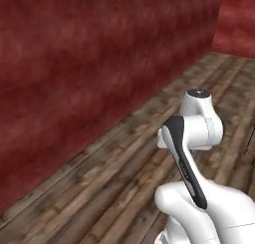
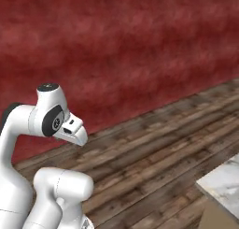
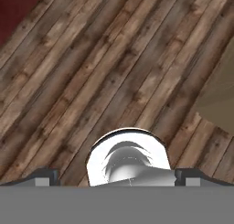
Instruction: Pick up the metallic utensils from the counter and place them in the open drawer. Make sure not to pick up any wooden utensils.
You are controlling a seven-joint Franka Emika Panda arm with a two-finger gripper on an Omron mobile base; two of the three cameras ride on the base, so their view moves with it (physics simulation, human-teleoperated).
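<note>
Gripper (image 3: 117, 179) released, jaws wide, nothing held, pointing at floor (image 3: 91, 81); counter (image 2: 223, 183) corner at approx 4 o'clock in right base view, well apart from arm; utensils, drawer unseen—axis can't be judged.

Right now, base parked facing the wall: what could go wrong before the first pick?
1. The red wall and wooden floor face the base; just a marble counter corner shows at the lower right, so any reach probably needs a base turn first.
2. That corner sits close; swinging the folded arm could clip it.
3. The open pincer points at the floor, no utensil located.
</note>
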